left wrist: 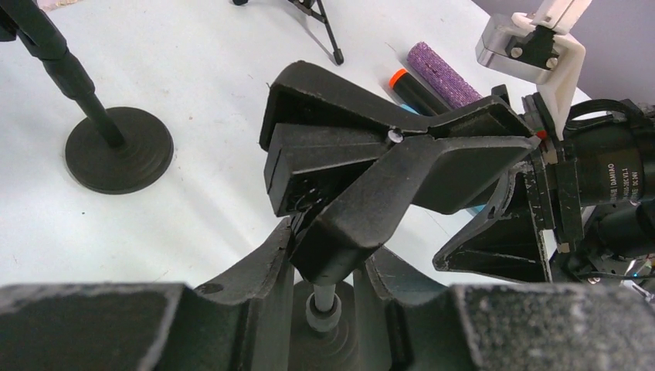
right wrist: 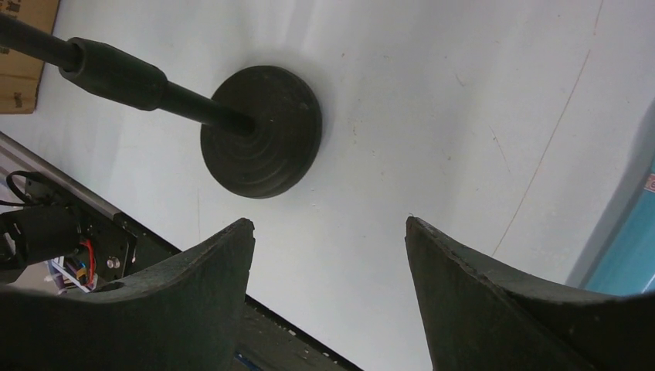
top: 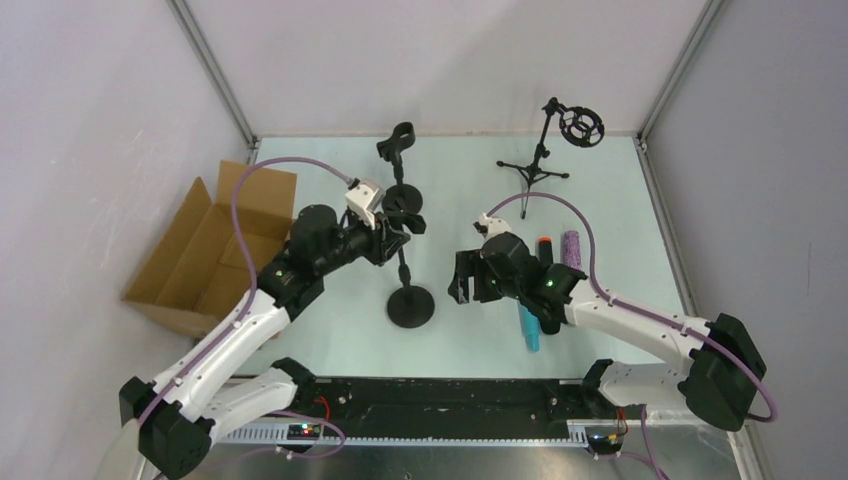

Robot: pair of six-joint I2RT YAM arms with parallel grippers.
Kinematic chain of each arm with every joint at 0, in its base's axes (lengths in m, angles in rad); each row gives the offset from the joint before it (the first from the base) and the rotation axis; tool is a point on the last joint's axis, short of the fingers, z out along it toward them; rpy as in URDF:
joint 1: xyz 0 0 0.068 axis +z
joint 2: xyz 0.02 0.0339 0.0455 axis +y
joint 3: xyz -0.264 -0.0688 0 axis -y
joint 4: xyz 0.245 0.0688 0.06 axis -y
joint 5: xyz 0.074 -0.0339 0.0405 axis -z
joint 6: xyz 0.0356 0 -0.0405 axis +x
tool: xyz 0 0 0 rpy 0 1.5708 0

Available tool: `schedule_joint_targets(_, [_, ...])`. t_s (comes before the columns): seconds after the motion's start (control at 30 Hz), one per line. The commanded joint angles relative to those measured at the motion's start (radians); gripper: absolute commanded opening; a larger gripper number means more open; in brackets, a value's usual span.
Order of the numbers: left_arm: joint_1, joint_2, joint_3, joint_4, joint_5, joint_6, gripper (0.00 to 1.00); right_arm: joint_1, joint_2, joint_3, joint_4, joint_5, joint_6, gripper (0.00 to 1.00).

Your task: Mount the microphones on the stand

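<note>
Three microphones lie on the table at the right: a black one with an orange-red end (top: 543,246), a purple glitter one (top: 572,248) and a light blue one (top: 528,330), partly under my right arm. The near stand (top: 411,305) has a round black base and a black clip (left wrist: 371,170) on top. My left gripper (top: 392,238) is shut on the lower part of that clip, fingers (left wrist: 259,263) on both sides, with the pole (left wrist: 324,297) below. My right gripper (top: 462,278) hangs open and empty between the stand and the microphones. Its view shows the stand base (right wrist: 263,131) and the blue microphone (right wrist: 629,255).
A second round-base stand (top: 402,170) with a clip stands behind the first. A tripod stand with a ring mount (top: 580,126) is at the back right. An open cardboard box (top: 200,255) sits at the left edge. Purple cables trail from both wrists.
</note>
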Motion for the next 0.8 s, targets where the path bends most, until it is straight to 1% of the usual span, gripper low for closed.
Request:
schedule_joint_targets(0.0, [-0.012,-0.049,0.001,0.105,-0.009,-0.009,0.22,-0.004,0.006,0.003,0.049,-0.021,0.009,0.77])
schedule_joint_targets(0.03, [-0.012,-0.063,-0.002,0.103,-0.003,-0.007,0.34,-0.003,0.007,0.003,0.049,-0.022,0.009,0.77])
schedule_joint_targets(0.07, [-0.012,-0.073,-0.013,0.098,0.001,-0.006,0.39,-0.003,0.01,0.003,0.05,-0.026,0.01,0.77])
schedule_joint_targets(0.1, [-0.012,-0.094,-0.017,0.097,0.01,-0.005,0.48,0.001,0.012,0.003,0.048,-0.027,0.01,0.77])
schedule_joint_targets(0.13, [-0.012,-0.103,-0.027,0.091,0.017,-0.002,0.54,0.001,0.018,0.002,0.046,-0.026,0.011,0.77])
schedule_joint_targets(0.17, [-0.013,-0.126,-0.03,0.087,0.03,0.005,0.68,0.005,0.022,0.002,0.044,-0.025,0.01,0.77])
schedule_joint_targets(0.2, [-0.013,-0.136,-0.039,0.084,0.047,0.01,0.76,0.008,0.029,0.001,0.043,-0.023,0.011,0.77])
schedule_joint_targets(0.27, [-0.017,-0.174,-0.045,0.07,0.065,0.031,0.94,0.011,0.033,-0.009,0.05,-0.025,0.017,0.77])
schedule_joint_targets(0.33, [-0.024,-0.196,-0.044,0.044,0.08,0.07,0.99,0.01,0.033,-0.017,0.057,-0.027,0.025,0.77])
schedule_joint_targets(0.5, [-0.026,-0.263,-0.038,-0.035,0.125,0.132,1.0,0.01,0.023,-0.022,0.049,-0.028,0.03,0.77])
schedule_joint_targets(0.57, [-0.027,-0.287,-0.034,-0.084,0.195,0.202,1.0,0.009,0.021,-0.022,0.05,-0.031,0.03,0.77])
schedule_joint_targets(0.6, [-0.027,-0.302,-0.032,-0.121,0.216,0.254,1.0,0.009,0.02,-0.022,0.051,-0.033,0.031,0.77])
schedule_joint_targets(0.63, [-0.027,-0.308,-0.024,-0.141,0.277,0.287,1.0,0.009,0.02,-0.022,0.052,-0.035,0.031,0.77])
schedule_joint_targets(0.67, [-0.026,-0.315,-0.015,-0.201,0.319,0.4,1.0,0.009,0.02,-0.022,0.049,-0.036,0.031,0.77])
schedule_joint_targets(0.7, [-0.027,-0.316,0.003,-0.243,0.391,0.452,1.0,0.008,0.019,-0.022,0.048,-0.038,0.032,0.77])
schedule_joint_targets(0.73, [-0.027,-0.316,0.013,-0.316,0.418,0.578,1.0,0.007,0.018,-0.022,0.047,-0.039,0.032,0.78])
schedule_joint_targets(0.77, [-0.026,-0.314,0.024,-0.334,0.427,0.625,1.0,0.007,0.016,-0.022,0.044,-0.038,0.033,0.78])
